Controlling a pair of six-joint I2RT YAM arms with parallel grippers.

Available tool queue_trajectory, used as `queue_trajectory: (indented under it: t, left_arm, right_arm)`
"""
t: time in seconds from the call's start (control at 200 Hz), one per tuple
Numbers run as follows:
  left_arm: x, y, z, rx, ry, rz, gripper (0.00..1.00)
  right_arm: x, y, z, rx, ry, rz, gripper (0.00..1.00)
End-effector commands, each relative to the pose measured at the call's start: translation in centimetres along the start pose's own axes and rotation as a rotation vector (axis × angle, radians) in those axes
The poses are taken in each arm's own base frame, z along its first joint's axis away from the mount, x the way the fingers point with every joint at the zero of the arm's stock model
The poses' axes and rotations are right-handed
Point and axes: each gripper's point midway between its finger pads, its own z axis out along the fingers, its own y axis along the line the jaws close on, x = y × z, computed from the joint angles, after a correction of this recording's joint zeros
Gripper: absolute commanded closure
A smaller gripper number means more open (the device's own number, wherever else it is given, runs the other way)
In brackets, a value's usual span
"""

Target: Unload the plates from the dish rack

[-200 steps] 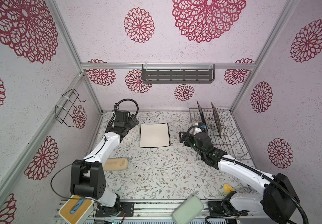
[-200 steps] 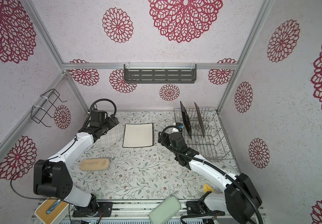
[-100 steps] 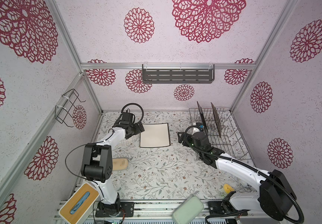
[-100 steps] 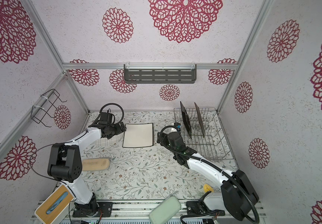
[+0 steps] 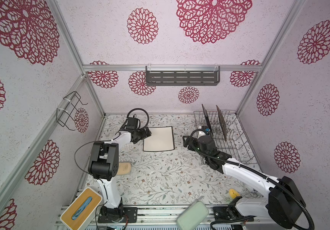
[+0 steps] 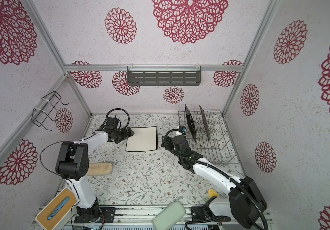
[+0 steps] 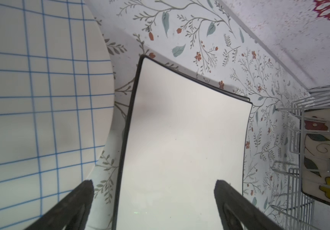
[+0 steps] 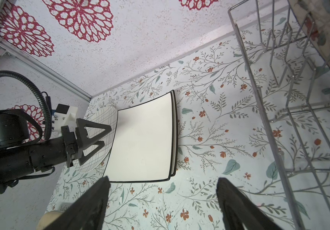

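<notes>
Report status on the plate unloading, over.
Left end effector open by white black-rimmed plate. Right end effector open, empty. Two plates upright in dish rack. Nothing blocking.

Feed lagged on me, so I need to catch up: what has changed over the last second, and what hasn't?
The left tool, open and empty, swung rightward from above the grid plate to the left edge of the white black-rimmed plate. Nothing was taken hold of or let go. Unchanged: the right tool open beside the dish rack, barely shifted; the two upright plates in it; the white plate lying flat.
</notes>
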Motion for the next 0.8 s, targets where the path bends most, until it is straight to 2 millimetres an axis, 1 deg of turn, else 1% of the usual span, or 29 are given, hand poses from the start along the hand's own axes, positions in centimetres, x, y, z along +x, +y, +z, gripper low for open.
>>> queue_trajectory:
  t: [0.0,0.08,0.195,0.28,0.29,0.305,0.516,0.641,0.796]
  left_arm:
    - [-0.6,-1.0,0.5,0.054,-0.02,0.011,0.01]
    - [-0.4,-0.7,1.0,0.046,-0.011,0.005,0.01]
    - [-0.5,-0.5,1.1,0.037,-0.019,0.002,0.01]
    - [-0.6,-0.8,1.0,0.049,-0.021,0.001,0.01]
    - [-0.1,-0.2,1.9,0.038,-0.001,-0.005,0.01]
    - [0.2,0.0,2.2,0.035,0.007,-0.008,0.01]
    - [0.5,-0.2,2.9,0.026,0.029,-0.003,0.02]
    - [0.6,-0.7,3.1,0.038,0.032,0.004,0.02]
    - [0.5,-2.0,3.0,0.071,0.025,0.012,0.03]
  right_arm:
    - [-2.2,1.7,-1.0,-0.037,-0.05,-0.006,0.13]
    - [-2.4,1.9,-1.0,-0.039,-0.053,-0.007,0.13]
    - [-2.7,2.0,-1.2,-0.037,-0.061,-0.008,0.13]
    - [-2.7,1.9,-1.2,-0.034,-0.061,-0.009,0.13]
    - [-2.6,1.9,-1.2,-0.033,-0.06,-0.009,0.13]
    - [-2.6,1.9,-1.2,-0.032,-0.06,-0.009,0.13]
    - [-3.1,1.9,-1.5,-0.034,-0.081,0.001,0.13]
    - [-3.5,2.0,-1.7,-0.032,-0.094,-0.001,0.13]
    - [-3.6,2.0,-1.8,-0.029,-0.095,-0.004,0.13]
